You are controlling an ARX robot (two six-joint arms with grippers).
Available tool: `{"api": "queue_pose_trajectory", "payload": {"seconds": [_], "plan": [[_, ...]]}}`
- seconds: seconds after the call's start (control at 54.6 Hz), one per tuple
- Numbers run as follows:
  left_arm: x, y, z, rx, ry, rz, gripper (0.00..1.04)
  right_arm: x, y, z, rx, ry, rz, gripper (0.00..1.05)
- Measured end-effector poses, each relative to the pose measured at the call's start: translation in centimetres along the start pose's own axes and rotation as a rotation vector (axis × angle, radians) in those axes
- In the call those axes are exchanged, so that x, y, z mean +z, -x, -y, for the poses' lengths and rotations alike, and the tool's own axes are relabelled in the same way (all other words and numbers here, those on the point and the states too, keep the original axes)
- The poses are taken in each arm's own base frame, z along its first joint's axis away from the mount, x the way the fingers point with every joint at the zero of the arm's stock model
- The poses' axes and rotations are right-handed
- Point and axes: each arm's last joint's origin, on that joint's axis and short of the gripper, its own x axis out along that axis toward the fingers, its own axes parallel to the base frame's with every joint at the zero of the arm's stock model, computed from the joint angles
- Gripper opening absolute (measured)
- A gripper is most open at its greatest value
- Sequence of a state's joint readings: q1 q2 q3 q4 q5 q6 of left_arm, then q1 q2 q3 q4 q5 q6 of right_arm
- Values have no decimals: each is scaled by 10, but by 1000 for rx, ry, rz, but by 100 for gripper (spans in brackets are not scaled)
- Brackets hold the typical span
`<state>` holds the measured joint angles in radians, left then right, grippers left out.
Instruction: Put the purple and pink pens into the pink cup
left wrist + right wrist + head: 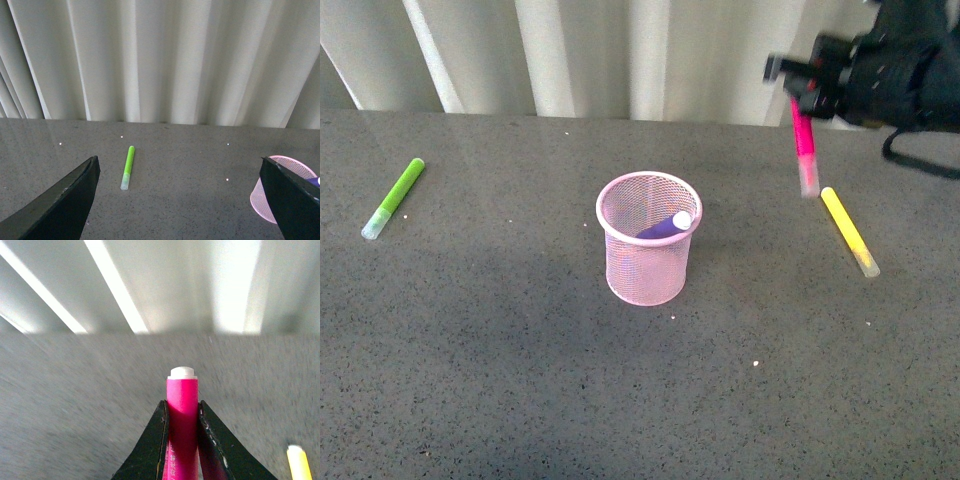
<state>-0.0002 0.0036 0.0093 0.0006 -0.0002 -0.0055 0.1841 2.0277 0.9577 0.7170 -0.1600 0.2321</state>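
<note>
A: Left side?
B: Green marker lies on the tabletop. Left hand is spread wide and holds nothing.
A: Centre?
B: Pink cup stands upright with the purple pen inside, leaning on the rim.
A: Right?
B: Right hand is clenched on the pink pen, which hangs clear of the tabletop near the yellow marker. Step in hand: the carry. Next, I judge: bring it over the cup's mouth, keep it vertical, release.
</note>
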Motion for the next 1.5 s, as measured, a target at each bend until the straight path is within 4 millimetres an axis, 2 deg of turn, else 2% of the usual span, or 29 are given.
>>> {"api": "queue_pose_trajectory", "payload": {"seconds": [0.11,0.238,0.33,0.458,0.549,0.714,1.026,1.172,1.465,1.502], "plan": [[0,0,0,0,0,0,98,29,49,-25,104,51,280,12],[0,0,0,0,0,0,98,33,68,-48,204,125,437,12],[0,0,0,0,0,0,98,20,61,-62,243,176,434,12],[0,0,0,0,0,0,98,-13,35,-76,205,266,377,12],[0,0,0,0,0,0,98,-25,22,-81,179,285,369,12],[0,0,0,0,0,0,98,-39,11,-87,186,291,356,11],[0,0,0,0,0,0,98,-53,2,-104,220,301,330,11],[0,0,0,0,0,0,98,-61,-1,-105,220,304,305,11],[0,0,0,0,0,0,98,-60,-3,-101,223,304,298,11],[0,0,0,0,0,0,98,-60,-2,-100,230,306,295,18]]}}
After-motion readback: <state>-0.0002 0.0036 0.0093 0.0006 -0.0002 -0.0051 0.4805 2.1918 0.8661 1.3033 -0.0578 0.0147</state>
